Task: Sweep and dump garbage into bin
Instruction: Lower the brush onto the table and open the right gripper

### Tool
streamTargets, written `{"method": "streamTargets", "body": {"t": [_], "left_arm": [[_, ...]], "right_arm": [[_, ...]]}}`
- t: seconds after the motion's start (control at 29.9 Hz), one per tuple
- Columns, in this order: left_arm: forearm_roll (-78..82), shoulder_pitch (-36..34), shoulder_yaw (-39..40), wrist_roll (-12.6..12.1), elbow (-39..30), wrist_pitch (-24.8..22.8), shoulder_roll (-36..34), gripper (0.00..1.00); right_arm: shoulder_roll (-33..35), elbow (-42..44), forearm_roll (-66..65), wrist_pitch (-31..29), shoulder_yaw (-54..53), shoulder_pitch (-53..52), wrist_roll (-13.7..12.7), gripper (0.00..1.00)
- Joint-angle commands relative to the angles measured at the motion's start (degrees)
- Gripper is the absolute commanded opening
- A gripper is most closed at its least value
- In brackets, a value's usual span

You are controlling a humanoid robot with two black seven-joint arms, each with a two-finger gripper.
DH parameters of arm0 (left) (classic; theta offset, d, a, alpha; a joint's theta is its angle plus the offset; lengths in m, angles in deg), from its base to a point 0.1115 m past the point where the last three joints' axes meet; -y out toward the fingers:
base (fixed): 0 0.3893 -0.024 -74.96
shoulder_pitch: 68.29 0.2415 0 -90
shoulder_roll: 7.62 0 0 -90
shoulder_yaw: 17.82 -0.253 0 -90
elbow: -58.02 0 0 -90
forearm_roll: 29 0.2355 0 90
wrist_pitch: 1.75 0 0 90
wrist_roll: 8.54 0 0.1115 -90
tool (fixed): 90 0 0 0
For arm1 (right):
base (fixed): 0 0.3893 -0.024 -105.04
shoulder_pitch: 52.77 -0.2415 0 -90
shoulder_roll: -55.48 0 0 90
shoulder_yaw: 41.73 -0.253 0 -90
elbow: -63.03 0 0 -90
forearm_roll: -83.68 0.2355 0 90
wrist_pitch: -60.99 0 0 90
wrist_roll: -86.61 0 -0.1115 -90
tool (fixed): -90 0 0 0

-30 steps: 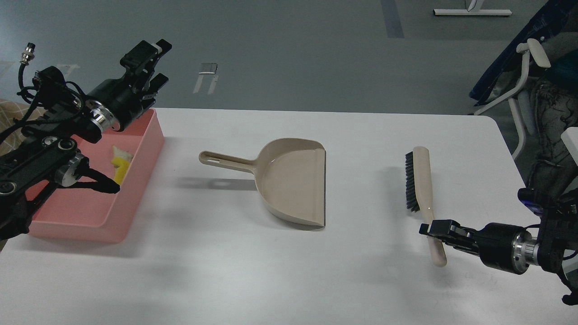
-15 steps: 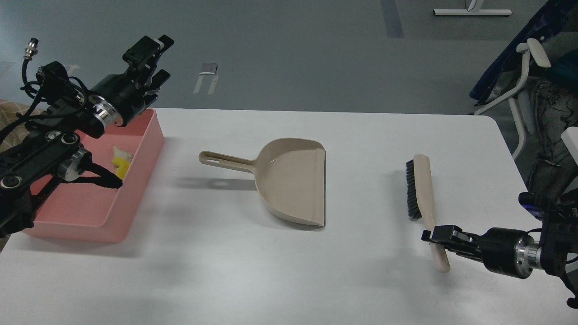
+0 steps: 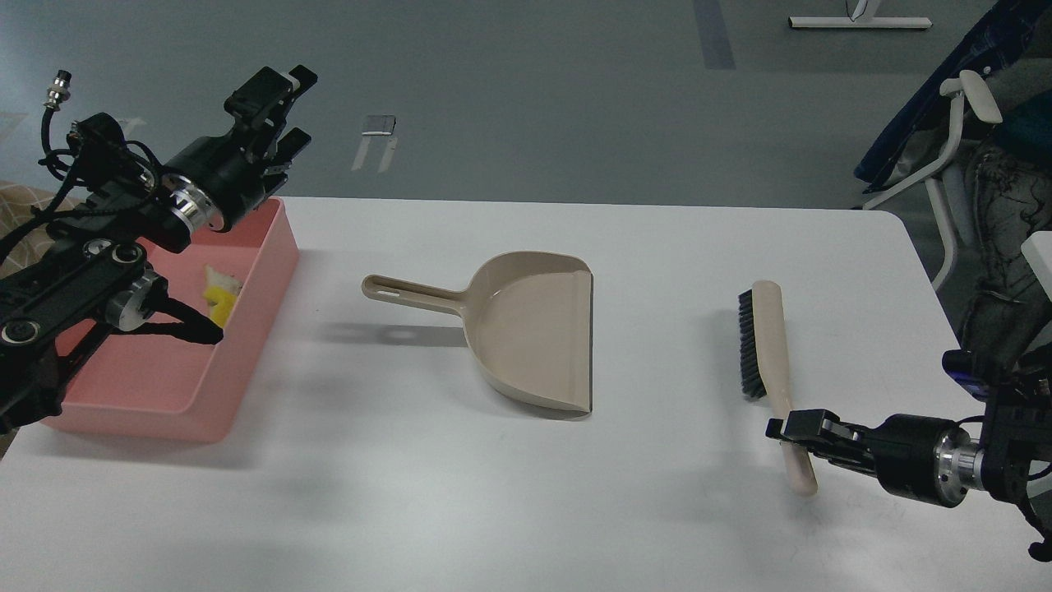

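- Presently the garbage (image 3: 220,293) is lying inside the bin (image 3: 246,345), in its far half, close to the right wall: a yellow scrap with a pale whitish piece touching its far side.
- Part of the left arm is crossing in front of the bin, hiding some of its floor; what else is lying there cannot be told.
- The bin is sitting at the left edge of the white table (image 3: 526,510), well apart from the dustpan (image 3: 534,329).
- The dustpan is resting flat in the middle of the table, its long handle pointing left toward the bin and its straight open lip facing right.
- The brush (image 3: 764,362) is lying to the right of the dustpan, well apart from it, bristles facing left and its beige handle running toward the near edge.
- The left gripper (image 3: 283,111) is hanging in the air above the far corner of the bin, fingers spread apart and holding nothing.
- The right gripper (image 3: 791,429) is reaching in from the right at the brush's handle, near its end, fingers sitting right at the handle; whether they are clamping it cannot be told.
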Motion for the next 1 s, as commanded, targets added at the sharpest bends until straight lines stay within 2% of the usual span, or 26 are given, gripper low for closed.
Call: {"method": "streamTargets", "body": {"t": [0.0, 0.2, 0.53, 0.63, 0.7, 0.77, 0.83, 0.97], "left_arm": [[0.0, 0.03, 0.0, 0.0, 0.0, -0.08, 0.05, 0.98], [0.0, 0.03, 0.0, 0.0, 0.0, 0.0, 0.05, 0.98], [0.0, 0.03, 0.09, 0.0, -0.09, 0.0, 0.05, 0.98], [-0.09, 0.03, 0.09, 0.0, 0.0, 0.0, 0.05, 0.98], [0.0, 0.03, 0.09, 0.0, -0.09, 0.0, 0.05, 0.98], [0.0, 0.03, 0.18, 0.0, -0.18, -0.08, 0.05, 0.98], [0.0, 0.03, 0.27, 0.0, -0.35, 0.0, 0.05, 0.98], [0.0, -0.06, 0.27, 0.0, -0.62, 0.0, 0.05, 0.98]], "right_arm": [[0.0, 0.0, 0.09, 0.0, 0.01, 0.02, 0.0, 0.34], [-0.09, -0.09, 0.09, 0.0, -0.08, -0.06, 0.0, 0.43], [0.26, -0.27, 0.09, 0.0, -0.26, -0.06, 0.0, 0.47], [0.35, -0.27, 0.09, 0.0, -0.35, -0.15, 0.09, 0.55], [0.7, -0.35, 0.09, 0.0, -0.35, -0.15, 0.0, 0.64], [1.58, -0.71, 0.09, 0.0, -0.43, -0.15, 0.0, 0.8], [1.84, -0.79, 0.09, 0.0, -0.52, -0.15, 0.0, 0.91], [4.21, -1.84, 0.18, -0.09, -0.87, -0.15, 0.0, 0.97]]}}
